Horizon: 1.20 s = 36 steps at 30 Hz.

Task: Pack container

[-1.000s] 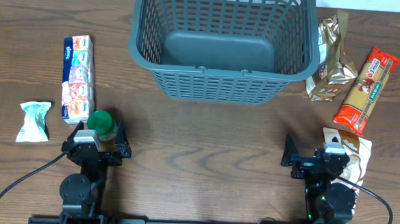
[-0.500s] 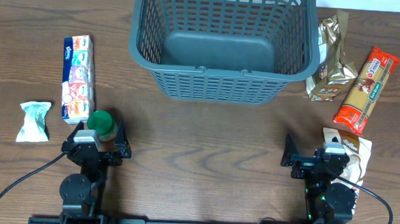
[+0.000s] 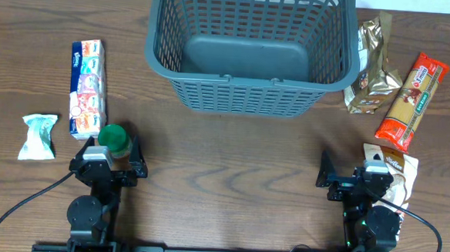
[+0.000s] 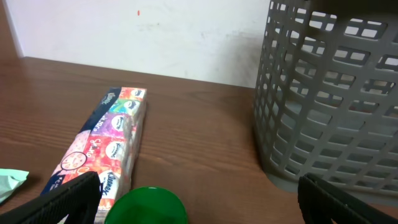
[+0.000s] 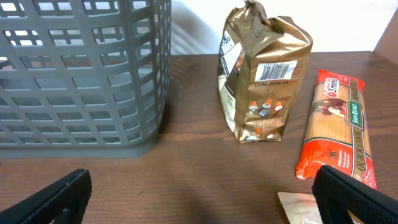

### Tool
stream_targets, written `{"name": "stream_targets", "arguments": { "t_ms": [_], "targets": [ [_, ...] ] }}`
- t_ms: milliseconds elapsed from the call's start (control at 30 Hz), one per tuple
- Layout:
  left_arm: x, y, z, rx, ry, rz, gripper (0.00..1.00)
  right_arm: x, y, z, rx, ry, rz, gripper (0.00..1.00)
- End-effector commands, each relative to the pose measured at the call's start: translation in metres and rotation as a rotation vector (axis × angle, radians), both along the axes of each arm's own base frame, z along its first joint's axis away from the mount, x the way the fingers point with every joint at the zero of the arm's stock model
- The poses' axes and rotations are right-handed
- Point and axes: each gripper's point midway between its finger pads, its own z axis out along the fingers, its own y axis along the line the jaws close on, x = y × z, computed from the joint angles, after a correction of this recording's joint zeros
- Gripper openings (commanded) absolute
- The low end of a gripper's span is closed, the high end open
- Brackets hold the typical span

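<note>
The dark grey lattice basket [image 3: 248, 50] stands empty at the back middle of the table; it also shows in the left wrist view [image 4: 329, 106] and the right wrist view [image 5: 74, 74]. My left gripper [image 3: 106, 164] is open at the front left, with a green-capped item [image 3: 114, 138] below and beyond its fingers, seen as a green disc [image 4: 149, 208]. A tissue pack [image 3: 86, 88] lies just beyond it. My right gripper [image 3: 359, 179] is open and empty at the front right, beside a flat packet [image 3: 398, 175].
A small white-green packet [image 3: 38, 135] lies at the far left. A gold bag [image 3: 371, 68], upright in the right wrist view [image 5: 261, 74], and a red pasta pack [image 3: 411, 101] lie right of the basket.
</note>
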Motion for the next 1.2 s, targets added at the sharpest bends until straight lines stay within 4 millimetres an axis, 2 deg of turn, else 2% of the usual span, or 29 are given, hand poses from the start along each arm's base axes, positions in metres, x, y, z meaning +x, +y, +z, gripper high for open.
{"name": "stream_targets", "arguments": {
  "t_ms": [0, 1167],
  "targets": [
    [-0.0002, 0.0033, -0.0171, 0.018, 0.048, 0.015, 0.98, -0.0002, 0.0003, -0.0001, -0.013, -0.005, 0.001, 0.99],
    [-0.0002, 0.0033, -0.0171, 0.018, 0.048, 0.015, 0.98, -0.0002, 0.0004, -0.0001, -0.013, -0.005, 0.002, 0.99]
  ]
}}
